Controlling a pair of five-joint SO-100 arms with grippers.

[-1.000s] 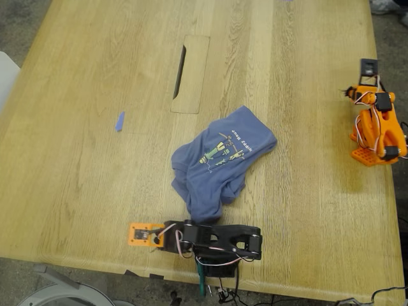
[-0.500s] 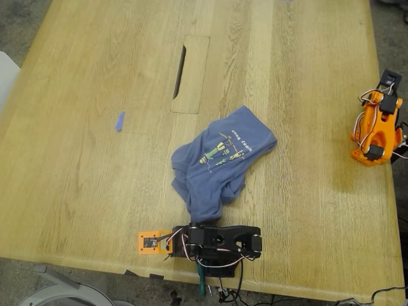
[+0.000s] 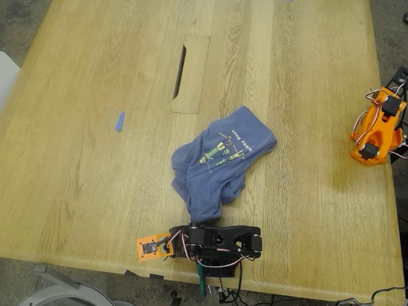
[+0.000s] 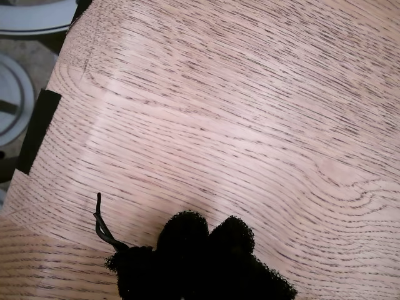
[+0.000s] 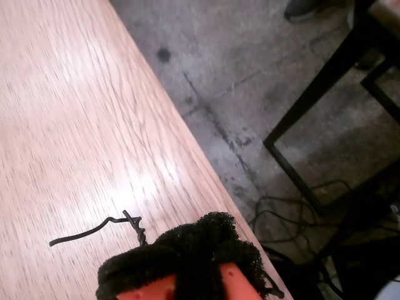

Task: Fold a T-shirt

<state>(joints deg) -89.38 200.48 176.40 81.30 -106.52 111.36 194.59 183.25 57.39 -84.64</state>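
Note:
The slate-blue T-shirt lies in a crumpled heap near the middle of the table, its cartoon print facing up. No gripper touches it. My first gripper rests low over bare wood by the table's near edge in the exterior view, just beyond the shirt's lower tip. Its black foam pads are pressed together with nothing between them. My second gripper is folded back at the exterior view's right edge, over the table rim. It is shut and holds nothing.
A small blue scrap of tape lies toward the exterior view's left. A cable slot is cut into the table beyond the shirt. A black metal frame and cables sit on the floor past the table edge.
The second arm has swung back toward the exterior view's right edge and folded up. My first gripper has slid a little toward the near table edge. The T-shirt has not moved.

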